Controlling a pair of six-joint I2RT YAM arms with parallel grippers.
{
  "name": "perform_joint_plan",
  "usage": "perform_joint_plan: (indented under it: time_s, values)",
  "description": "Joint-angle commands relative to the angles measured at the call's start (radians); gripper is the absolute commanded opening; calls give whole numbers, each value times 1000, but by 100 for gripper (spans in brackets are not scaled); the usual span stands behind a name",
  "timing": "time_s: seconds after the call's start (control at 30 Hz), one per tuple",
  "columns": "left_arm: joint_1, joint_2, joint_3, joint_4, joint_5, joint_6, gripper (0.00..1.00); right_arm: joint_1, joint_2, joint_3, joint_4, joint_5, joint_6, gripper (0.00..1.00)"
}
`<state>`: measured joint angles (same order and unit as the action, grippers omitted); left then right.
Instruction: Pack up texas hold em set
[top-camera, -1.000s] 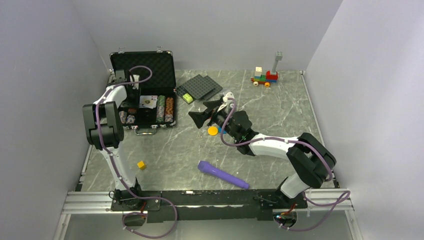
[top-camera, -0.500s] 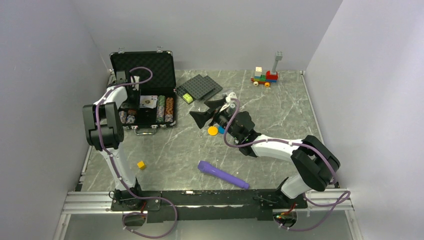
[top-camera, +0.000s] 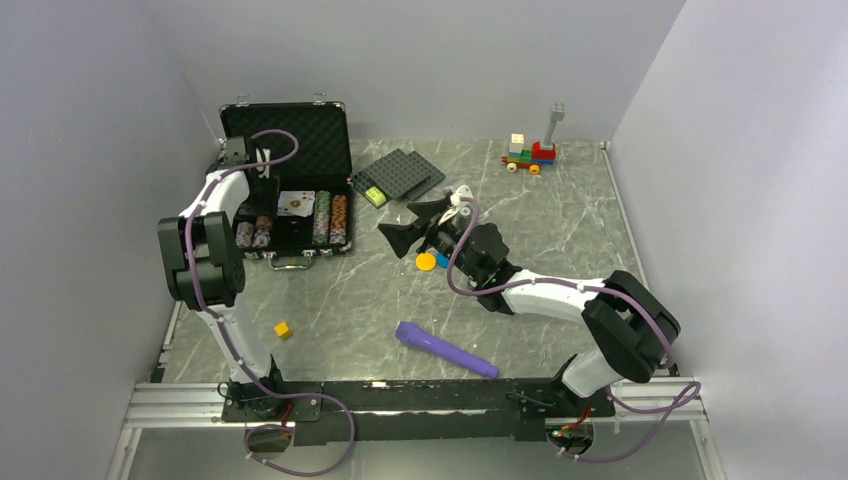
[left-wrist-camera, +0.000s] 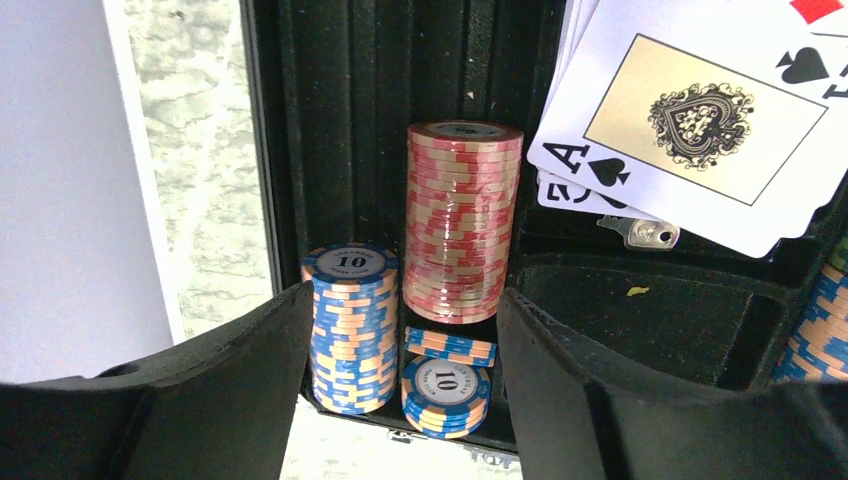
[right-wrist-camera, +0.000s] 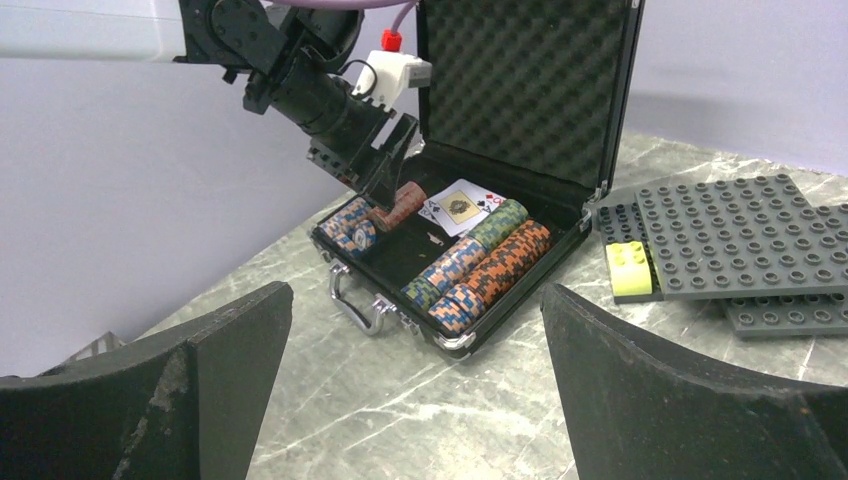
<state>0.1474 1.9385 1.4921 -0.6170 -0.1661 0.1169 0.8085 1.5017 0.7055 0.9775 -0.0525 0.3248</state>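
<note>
Marble tabletop (top-camera: 380, 300) unchanged; left end effector (left-wrist-camera: 405, 350) has widened above chip stacks (left-wrist-camera: 463, 220).

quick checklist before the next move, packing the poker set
1. Left end effector open: ok, jaws apart over the chips.
2. Red chip stack in the case groove: ok.
3. Blue chips in one neat row: not ok, broken into uneven groups.
4. Right end effector open and empty: ok.
5. Yellow disc packed: not ok, it lies on the table near the right end effector.
6. Case lid open: ok.
</note>
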Motion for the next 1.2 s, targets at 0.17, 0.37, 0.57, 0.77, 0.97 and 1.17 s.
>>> perform_joint_plan:
  time_s: [0.17,0.37,0.57,0.77,0.97,1.17]
  values:
    - [7,-61,24,76,6,-32,62,8,31,40,15,-19,-14,99]
    - [17,28,110,63,17,-52,56,10,63,59,16,-29,-24,99]
    - [20,61,136,102,37,-56,53,10,85,74,1,-37,-42,100]
    - [25,103,185,92,57,-59,53,9,100,84,-1,-47,-49,100]
    - [29,135,217,87,81,-68,53,10,107,92,-10,-52,-55,100]
    - [30,193,282,30,87,-67,54,10,108,97,-23,-53,-64,100]
